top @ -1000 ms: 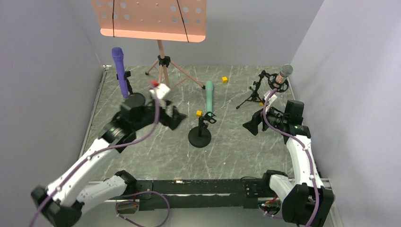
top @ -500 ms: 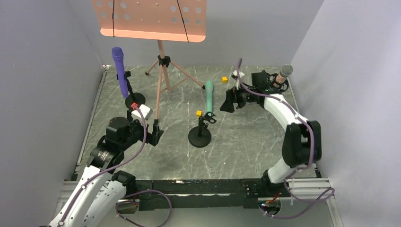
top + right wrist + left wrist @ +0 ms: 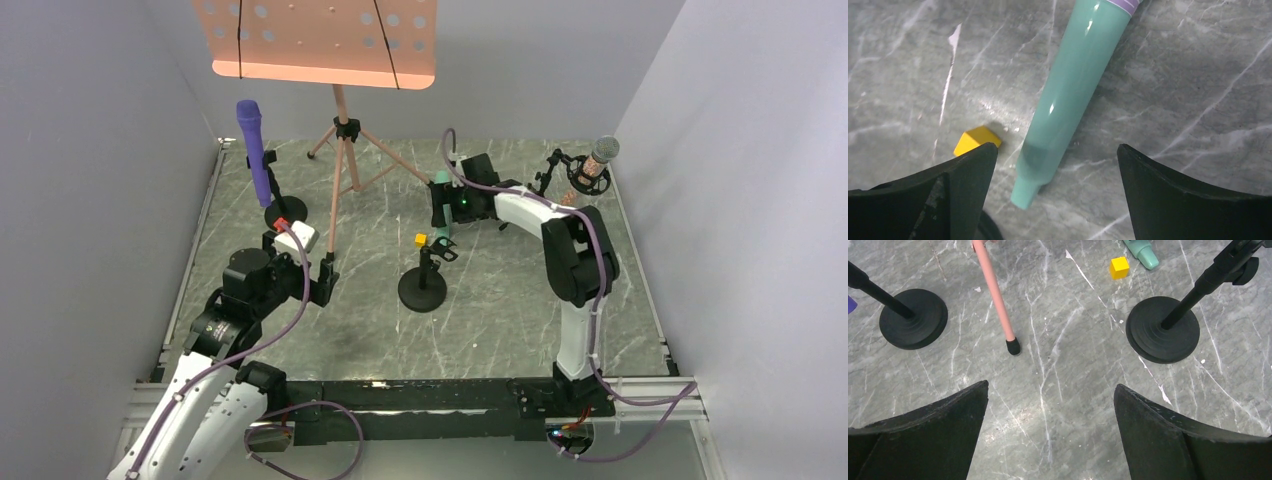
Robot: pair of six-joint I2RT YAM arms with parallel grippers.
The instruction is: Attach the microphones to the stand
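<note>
Our right gripper (image 3: pixel 1057 160) hangs wide open over the green mic (image 3: pixel 1075 85), which lies pointing at the back edge

The left arm (image 3: pixel 185 395) and right arm (image 3: pixel 572 335) have white shells and black joints — a purple cable (image 3: pixel 303 275) runs along each. The fingers (image 3: pixel 928 440) are black wedges.

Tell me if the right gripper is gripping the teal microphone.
No, the right gripper is open above the teal microphone lying on the table.
</note>
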